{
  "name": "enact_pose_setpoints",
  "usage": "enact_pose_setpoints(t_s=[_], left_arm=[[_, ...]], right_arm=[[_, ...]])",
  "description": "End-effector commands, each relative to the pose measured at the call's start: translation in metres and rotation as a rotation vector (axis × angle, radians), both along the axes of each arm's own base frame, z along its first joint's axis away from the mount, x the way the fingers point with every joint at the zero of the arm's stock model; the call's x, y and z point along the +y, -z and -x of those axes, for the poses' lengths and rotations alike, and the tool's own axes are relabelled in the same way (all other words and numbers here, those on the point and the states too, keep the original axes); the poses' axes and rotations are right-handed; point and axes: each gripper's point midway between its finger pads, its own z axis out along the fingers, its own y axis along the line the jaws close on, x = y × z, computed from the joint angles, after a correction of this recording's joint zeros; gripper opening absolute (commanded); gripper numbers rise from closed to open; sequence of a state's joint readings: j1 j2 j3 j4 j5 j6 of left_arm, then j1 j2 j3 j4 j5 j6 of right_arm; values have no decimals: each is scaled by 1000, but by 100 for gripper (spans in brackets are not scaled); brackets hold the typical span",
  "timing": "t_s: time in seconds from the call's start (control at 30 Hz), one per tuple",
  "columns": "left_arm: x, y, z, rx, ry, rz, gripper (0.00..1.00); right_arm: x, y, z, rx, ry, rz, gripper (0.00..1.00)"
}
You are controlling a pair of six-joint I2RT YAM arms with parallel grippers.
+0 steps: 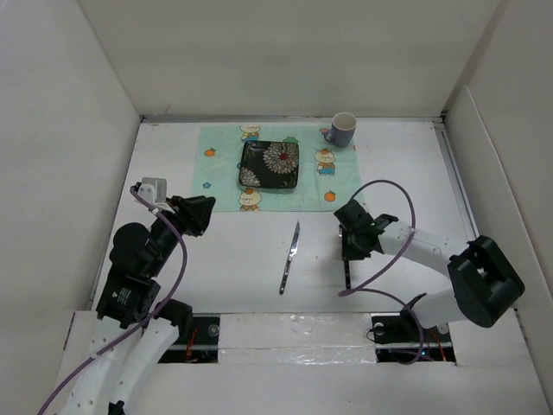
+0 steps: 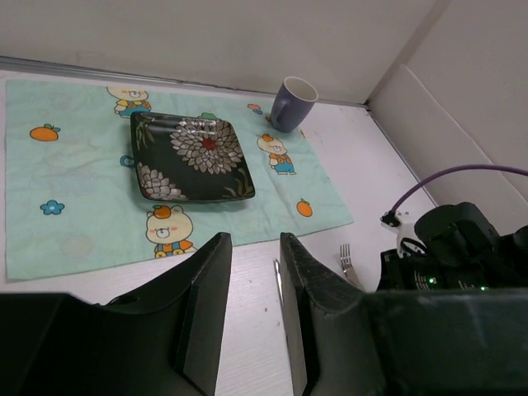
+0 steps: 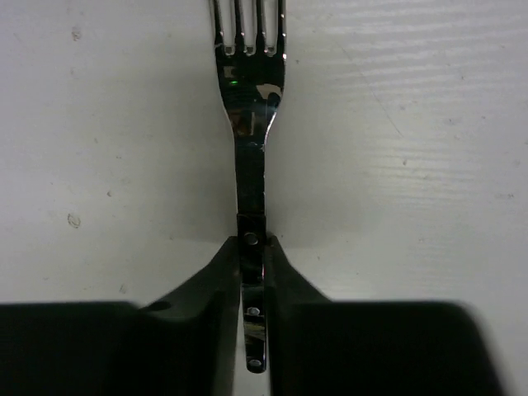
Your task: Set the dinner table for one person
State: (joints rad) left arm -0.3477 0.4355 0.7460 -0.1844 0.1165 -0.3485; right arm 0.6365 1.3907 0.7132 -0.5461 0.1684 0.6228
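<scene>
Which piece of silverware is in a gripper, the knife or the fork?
The silver metal fork: its handle is pinched in the jaws of the right gripper. The silver table knife lies free on the white table.

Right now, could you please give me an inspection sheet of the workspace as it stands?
Surface: white dinner table, with a mint-green mat at its far side.
Job's things: floral plate on the mat; mug at the mat's far right corner; knife on the bare table, nearer than the mat; fork in the right gripper.
Clutter: nothing seen.
Grippers: left gripper open and empty; right gripper shut on the fork's handle.
Cables: purple cables loop off both arms.
Surroundings: white walls on three sides.
</scene>
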Motion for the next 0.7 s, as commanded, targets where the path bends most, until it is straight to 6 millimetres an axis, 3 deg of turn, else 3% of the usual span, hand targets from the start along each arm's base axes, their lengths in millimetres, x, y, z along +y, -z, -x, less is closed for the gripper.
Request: enact_pose_setpoints(t_s=[0.0,0.03,0.1,0.2,0.23,0.27,0.33,0.43,0.47,0.53,0.57,0.6,0.63,0.67], left_arm=[[0,-17,5,-66,13,12,28],[0,-18,5,-66,8,13,28],[2,-17,4,-61,-4,13,28],[4,-18,4,-64,-15,22,28],[6,-19,4,-62,-25,25,28],[10,-18,1,-55,-59,27,28],[15,-16,-2,-37,-94,47,28],[25,-16,-6,-16,-166,89,33],[31,-14,-10,-1,-204,97,34],[37,-17,-13,17,-249,132,36],[44,-12,-18,48,-296,128,36],[44,-15,-17,43,-296,131,36],[46,-11,-19,64,-316,133,36],[48,-10,-20,68,-328,135,36]], right_arm=[[8,-7,-13,-38,-6,-8,6],[8,-10,-14,-45,0,-10,1],[6,-22,-19,-79,14,-7,0],[19,-68,-34,-192,5,-47,0],[32,-96,-46,-256,-2,-98,0],[45,-110,-49,-284,-27,-135,0],[73,-151,-73,-399,-46,-242,0],[126,-172,-97,-427,-147,-351,0],[148,-185,-119,-448,-163,-374,0],[180,-196,-136,-473,-197,-393,0],[222,-202,-164,-472,-235,-436,0],[223,-202,-164,-472,-235,-436,0],[235,-201,-173,-467,-243,-447,0],[250,-231,-188,-515,-242,-488,0]])
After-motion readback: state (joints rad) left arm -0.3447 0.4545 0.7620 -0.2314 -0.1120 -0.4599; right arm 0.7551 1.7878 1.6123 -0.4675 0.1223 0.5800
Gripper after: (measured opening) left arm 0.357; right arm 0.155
